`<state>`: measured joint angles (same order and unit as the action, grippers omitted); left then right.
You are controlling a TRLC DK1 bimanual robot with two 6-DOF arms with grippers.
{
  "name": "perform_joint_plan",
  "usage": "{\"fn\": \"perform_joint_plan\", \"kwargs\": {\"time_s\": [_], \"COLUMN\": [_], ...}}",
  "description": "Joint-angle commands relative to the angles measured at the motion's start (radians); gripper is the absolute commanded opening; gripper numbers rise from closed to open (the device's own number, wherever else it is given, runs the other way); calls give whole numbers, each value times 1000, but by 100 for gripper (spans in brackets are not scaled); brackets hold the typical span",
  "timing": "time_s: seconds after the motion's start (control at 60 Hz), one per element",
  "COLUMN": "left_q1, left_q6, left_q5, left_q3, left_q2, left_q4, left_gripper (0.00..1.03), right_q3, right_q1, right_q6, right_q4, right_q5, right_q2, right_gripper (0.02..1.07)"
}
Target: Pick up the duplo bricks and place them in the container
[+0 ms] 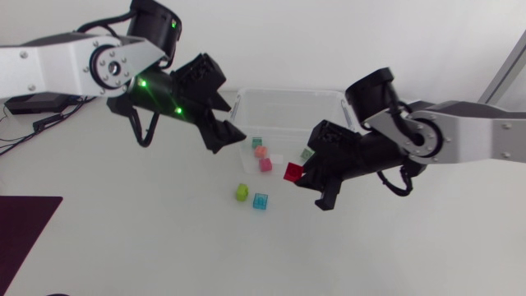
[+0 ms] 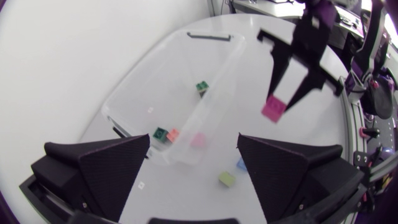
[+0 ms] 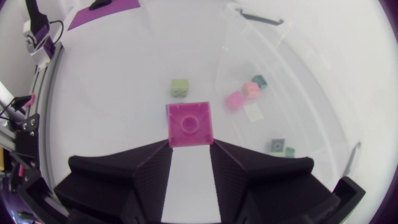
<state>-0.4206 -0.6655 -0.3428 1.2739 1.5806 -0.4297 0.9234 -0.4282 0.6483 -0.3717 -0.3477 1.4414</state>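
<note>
Head view: right claw (image 1: 302,178) pinches a red brick (image 1: 293,171) beside the container (image 1: 288,93), apparently to drop it in; left claw (image 1: 225,141) spread, empty.

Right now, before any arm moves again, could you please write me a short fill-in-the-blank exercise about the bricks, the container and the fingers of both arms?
1. The red brick is clamped between the fingers of the ___ arm.
2. The left gripper holds nothing, and its fingers are ___.
3. The lime-green brick and the light blue brick lie on the table, ___ the container.

Missing words: right; open; outside
</note>
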Motion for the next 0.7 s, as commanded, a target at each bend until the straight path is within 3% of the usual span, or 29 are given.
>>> {"fn": "perform_joint_plan", "kwargs": {"time_s": [0.0,0.233,0.45,0.683], "left_q1": [9,9,-23,-60], "left_q6": [-63,-97,-23,76], "left_q5": [-2,-4,21,120], "left_q3": [-119,-288,-300,-252], "left_q2": [-37,-16,91,219], "left_q4": [-17,66,169,232], "left_gripper": [99,99,99,99], "right_q3": [-17,61,153,223], "right_q1": [19,72,115,146], "right_q6": [-39,-111,-184,-251], "right_q4": [-27,-16,39,123], "right_q5": [-10,16,47,81], "right_q2": [-72,-119,-70,8], "right_gripper": [25,25,25,25]}}
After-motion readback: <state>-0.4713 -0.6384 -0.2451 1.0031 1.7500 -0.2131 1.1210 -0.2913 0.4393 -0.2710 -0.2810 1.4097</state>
